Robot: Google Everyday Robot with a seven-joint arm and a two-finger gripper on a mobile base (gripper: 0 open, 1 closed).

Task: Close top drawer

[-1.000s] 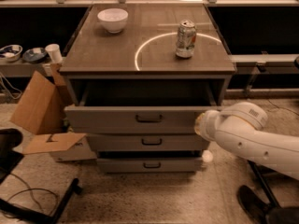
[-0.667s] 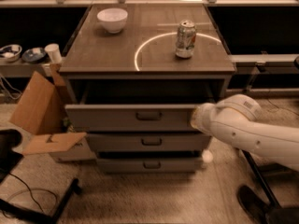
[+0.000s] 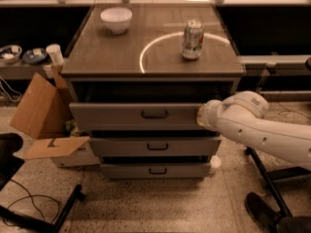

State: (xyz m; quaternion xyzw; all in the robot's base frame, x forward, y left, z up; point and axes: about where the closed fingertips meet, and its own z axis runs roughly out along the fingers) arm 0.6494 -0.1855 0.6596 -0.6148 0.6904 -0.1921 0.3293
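The top drawer (image 3: pixel 121 115) is a wide grey metal drawer with a small dark loop handle (image 3: pixel 154 114) at its centre. It stands pulled out a little from the cabinet, with a dark gap above its front. My white arm comes in from the right, and my gripper (image 3: pixel 200 116) is at the right end of the drawer front, against it. The arm's end hides the fingers.
Two narrower grey drawers (image 3: pixel 157 147) sit below. On the cabinet top (image 3: pixel 97 57) stand a white bowl (image 3: pixel 116 19) and a drink can (image 3: pixel 193 39). An open cardboard box (image 3: pixel 41 113) stands at the left. Chair legs (image 3: pixel 265 178) and cables lie on the floor.
My arm has moved inward with the drawer front, and its end now sits against the right end of the top drawer. The drawer looks less far out than before.
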